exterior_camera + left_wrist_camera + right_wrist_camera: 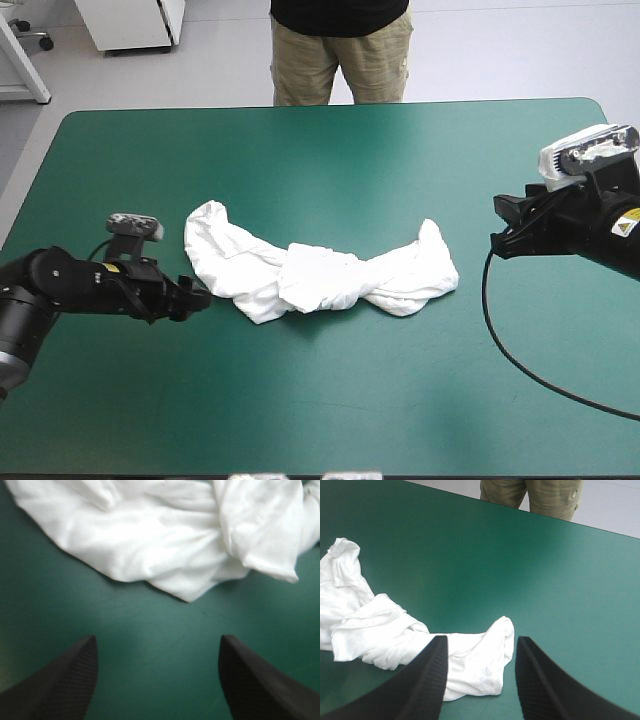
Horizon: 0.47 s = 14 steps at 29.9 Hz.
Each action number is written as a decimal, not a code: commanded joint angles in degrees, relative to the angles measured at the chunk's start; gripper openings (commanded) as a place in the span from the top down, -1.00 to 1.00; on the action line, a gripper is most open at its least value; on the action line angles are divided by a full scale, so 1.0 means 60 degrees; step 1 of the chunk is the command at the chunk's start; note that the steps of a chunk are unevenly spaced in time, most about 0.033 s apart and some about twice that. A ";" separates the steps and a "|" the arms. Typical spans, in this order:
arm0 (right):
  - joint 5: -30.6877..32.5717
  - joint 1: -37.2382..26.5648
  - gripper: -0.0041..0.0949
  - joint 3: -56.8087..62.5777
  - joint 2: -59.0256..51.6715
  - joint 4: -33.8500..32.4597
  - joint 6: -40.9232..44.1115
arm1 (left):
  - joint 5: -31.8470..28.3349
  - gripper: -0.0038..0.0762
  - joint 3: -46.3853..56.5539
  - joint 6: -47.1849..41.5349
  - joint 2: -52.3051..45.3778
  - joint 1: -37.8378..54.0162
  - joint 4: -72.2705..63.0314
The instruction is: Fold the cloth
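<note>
One white T-shirt (320,265) is lying crumpled and twisted into a long curved heap near the middle of the teal-green table cover (330,420), both its ends curling toward the far edge. Nothing is gripping it, so I am judging that the fold has not begun and that the cloth is needing to be spread flat first.

I am hovering my left gripper (195,297) just beside the T-shirt's left end, fingers standing wide apart and empty, probably so they can close on the nearest edge. I am holding my right gripper (505,225) apart from the T-shirt's right end, its fingers also parted with nothing between them.

The high view is showing the whole heap with an arm on each side of it. My left wrist view is showing a broad stretch of crumpled cloth ahead of my fingers, bare cover between. My right wrist view is showing the right end's rolled lobe lying ahead of that gripper.
</note>
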 commanded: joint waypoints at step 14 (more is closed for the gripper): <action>-0.0469 -0.0097 0.11 -0.0243 -0.0139 0.0119 0.0042 | -0.4505 -0.33 0.1121 -0.0408 0.2667 -0.3393 0.0240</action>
